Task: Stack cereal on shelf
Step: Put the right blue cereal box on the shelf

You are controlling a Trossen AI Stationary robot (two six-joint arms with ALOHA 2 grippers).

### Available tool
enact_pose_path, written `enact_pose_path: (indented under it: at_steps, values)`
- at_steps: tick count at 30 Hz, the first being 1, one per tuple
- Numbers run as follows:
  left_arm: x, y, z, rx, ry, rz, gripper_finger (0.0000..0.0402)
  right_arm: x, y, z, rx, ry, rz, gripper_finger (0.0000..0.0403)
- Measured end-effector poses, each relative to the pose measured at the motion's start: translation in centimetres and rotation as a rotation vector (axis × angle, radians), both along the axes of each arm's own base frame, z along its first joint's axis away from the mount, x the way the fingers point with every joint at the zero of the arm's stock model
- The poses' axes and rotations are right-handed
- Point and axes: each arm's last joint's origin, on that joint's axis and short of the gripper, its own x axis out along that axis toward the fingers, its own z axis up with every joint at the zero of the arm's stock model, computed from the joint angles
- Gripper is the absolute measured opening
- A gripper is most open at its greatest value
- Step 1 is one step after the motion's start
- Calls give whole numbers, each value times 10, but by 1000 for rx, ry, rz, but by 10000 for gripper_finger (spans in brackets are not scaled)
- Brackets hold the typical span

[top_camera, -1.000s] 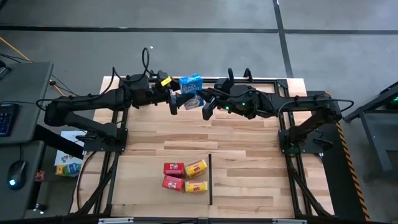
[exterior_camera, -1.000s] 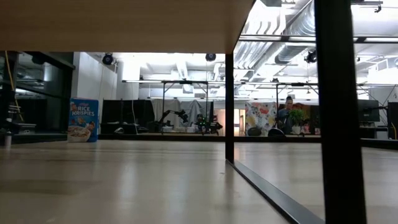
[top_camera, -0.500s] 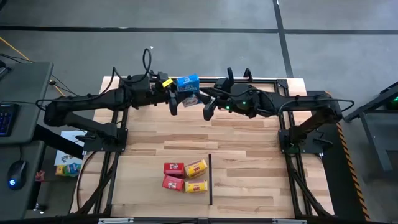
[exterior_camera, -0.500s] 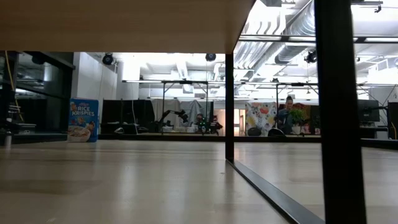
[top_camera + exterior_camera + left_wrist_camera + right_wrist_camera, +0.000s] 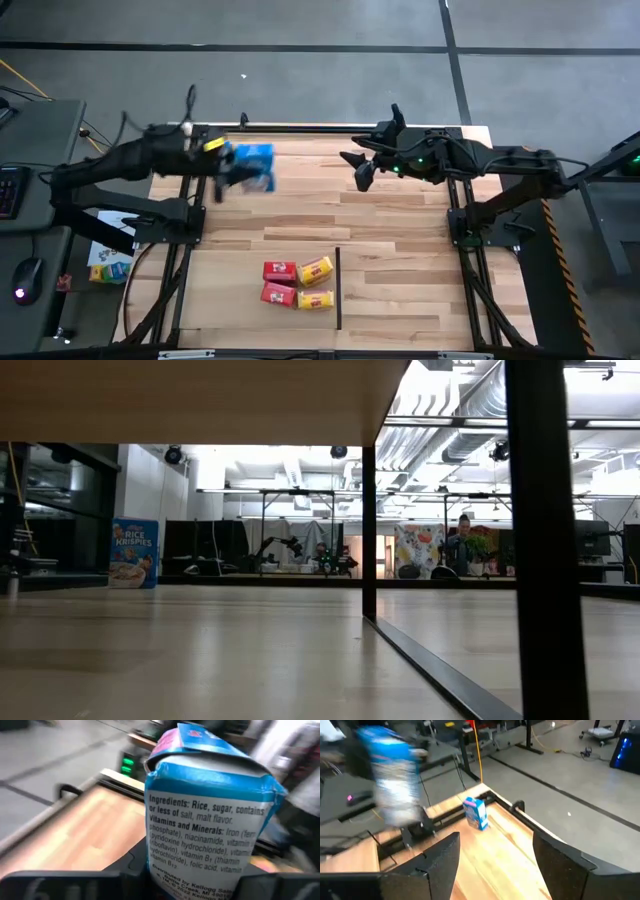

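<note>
A blue cereal carton (image 5: 254, 165) is gripped by the left tool (image 5: 232, 170) above the far left part of the table (image 5: 400, 250). In the left wrist view the same carton (image 5: 210, 815) is seen pinched between the two dark fingers (image 5: 131, 866), its ingredients panel facing the camera and its top flap crumpled. The jaws are closed onto the sides of the carton, so only a carton's width is left between them.

The right tool (image 5: 360, 168) is held over the far right part of the table, well apart from the left tool. Its fingers (image 5: 437, 865) are spread with a clear gap between them, and nothing is held or touched by them. In the right wrist view a second blue carton (image 5: 475, 813) is seen standing upright on the wood near a table edge, and the carton held by the left tool appears as a blurred blue shape (image 5: 395, 775) nearer the camera.

Four more cartons are grouped on the near middle of the table, just left of a dark divider bar (image 5: 339, 288): two red cartons (image 5: 279, 271) side by side on the left, two yellow cartons (image 5: 315, 270) just beside them on the right.

In the low view the table surface, a dark upright post (image 5: 369, 532), a large cereal box (image 5: 133, 553) and the room beyond are shown.
</note>
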Motion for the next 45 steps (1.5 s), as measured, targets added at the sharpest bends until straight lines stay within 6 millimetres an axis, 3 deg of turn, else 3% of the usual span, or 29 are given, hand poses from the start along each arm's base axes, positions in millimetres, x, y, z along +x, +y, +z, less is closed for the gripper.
enact_pose_path:
  at_steps: [8, 11, 19, 25, 29, 34, 45]
  values:
    - [-61, -40, 6, -226, -35, -209, 92, -4, 0, -4, 54, 28, -22, 243]
    - [-70, -49, -1, -261, -50, -222, 93, -4, 0, -5, 73, 35, -30, 243]
    - [-63, -90, -46, -385, 62, -341, 95, -5, 0, -6, 110, 22, -57, 243]
    - [-64, -126, -52, -497, 47, -455, 96, -5, -1, -7, 121, 20, -79, 243]
    - [-66, -151, -62, -383, 66, -426, 96, -5, -1, -7, 139, 12, -86, 243]
    - [-60, -170, -84, -187, 66, -220, 96, -6, -1, -8, 158, 11, -96, 243]
    - [-43, -212, -125, -79, 74, -57, 97, -7, -1, -10, 158, 37, -99, 243]
